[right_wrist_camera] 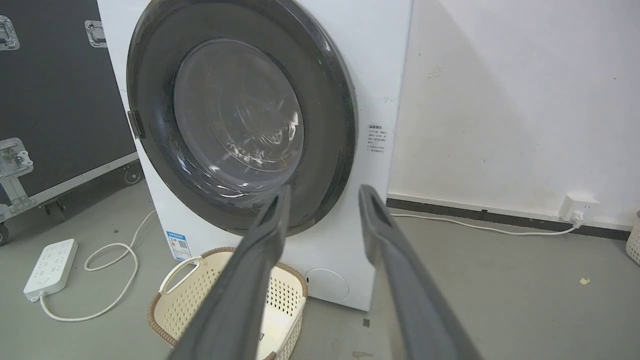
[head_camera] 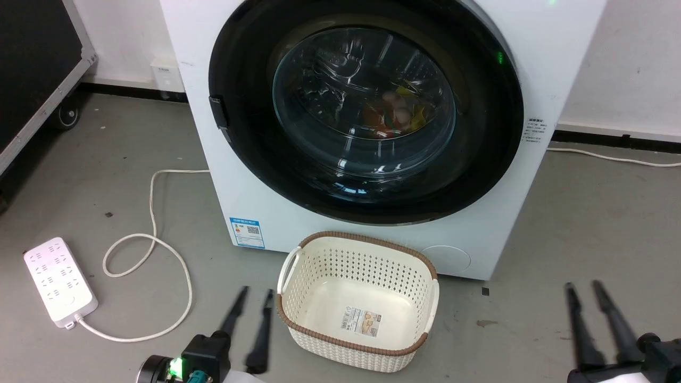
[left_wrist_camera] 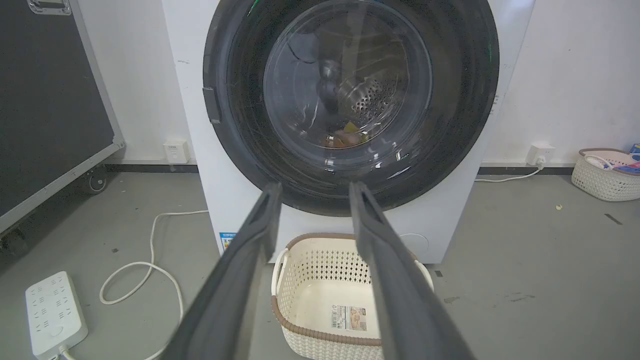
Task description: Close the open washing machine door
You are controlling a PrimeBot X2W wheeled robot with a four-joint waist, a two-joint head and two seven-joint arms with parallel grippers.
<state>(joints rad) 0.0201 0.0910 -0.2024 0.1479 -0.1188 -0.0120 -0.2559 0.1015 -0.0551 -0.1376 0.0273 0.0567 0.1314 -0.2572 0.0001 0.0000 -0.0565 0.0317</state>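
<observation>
The washing machine door (head_camera: pixel 367 106), round and black-rimmed with a bulging clear glass bowl, lies flat against the white washer (head_camera: pixel 197 85). Colourful laundry shows through the glass. A small dark handle tab (head_camera: pixel 217 111) sits on the door's left rim. My left gripper (head_camera: pixel 256 298) hovers open low over the floor, well short of the door. My right gripper (head_camera: pixel 584 290) is open at the lower right, also clear of the washer. Nothing is between either pair of fingers. The door (left_wrist_camera: pixel 350 85) fills the left wrist view beyond the open left gripper (left_wrist_camera: pixel 315 189). From the right wrist view, the door (right_wrist_camera: pixel 240 115) appears at an angle beyond the open right gripper (right_wrist_camera: pixel 326 192).
An empty cream laundry basket (head_camera: pixel 356 303) stands on the floor just before the washer. A white power strip (head_camera: pixel 59 281) and its looping cable (head_camera: pixel 154 250) lie at the left. A black flight case (head_camera: pixel 32 64) stands far left. Another basket (left_wrist_camera: pixel 605 172) sits by the right wall.
</observation>
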